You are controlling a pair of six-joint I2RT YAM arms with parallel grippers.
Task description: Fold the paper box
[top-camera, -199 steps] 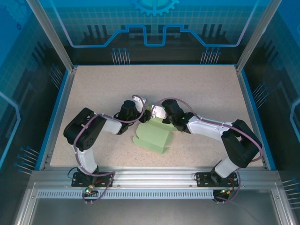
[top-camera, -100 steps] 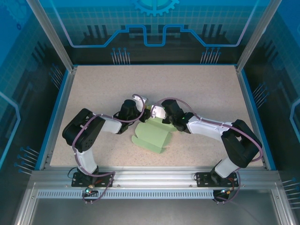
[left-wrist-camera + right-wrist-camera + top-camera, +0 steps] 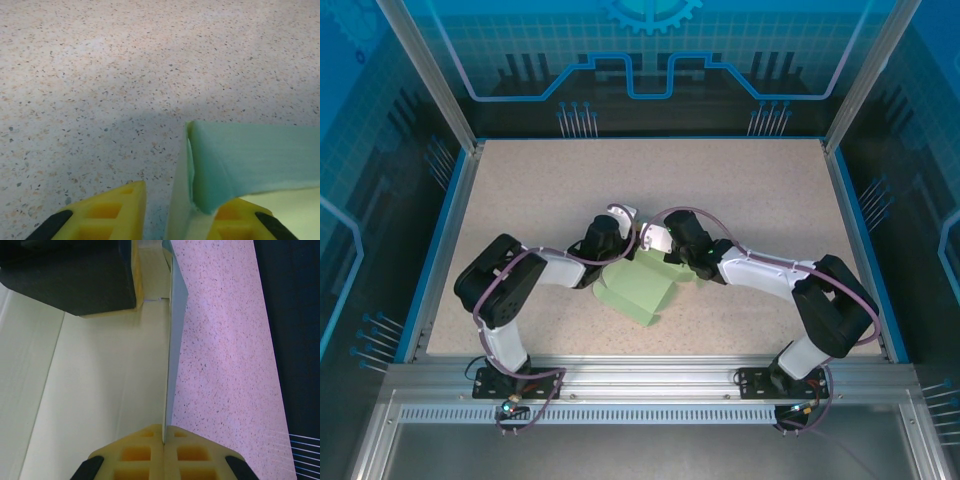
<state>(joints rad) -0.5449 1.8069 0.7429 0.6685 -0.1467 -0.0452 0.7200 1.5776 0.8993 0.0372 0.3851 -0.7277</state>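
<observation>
The paper box [image 3: 635,290] is a pale green creased card lying between the two arms, part of it raised off the table. My left gripper [image 3: 617,250] is at its far left edge. In the left wrist view an upright flap of the paper box [image 3: 240,160] stands between the yellow fingers [image 3: 107,212]. It leans against the right finger, with a gap to the left one, so the left gripper [image 3: 182,200] is still open. My right gripper [image 3: 164,427] is shut on a thin upright wall of the paper box [image 3: 100,370] at the card's far right [image 3: 660,255].
The speckled table [image 3: 740,190] is bordered by a blue rim [image 3: 448,230], with metal rails along the near edge. The left arm's black body [image 3: 65,275] sits close above the card in the right wrist view.
The left gripper's jaws have narrowed around the flap and it has pushed rightward. The card's near part has swung a little to the left. The right gripper has kept its grip.
</observation>
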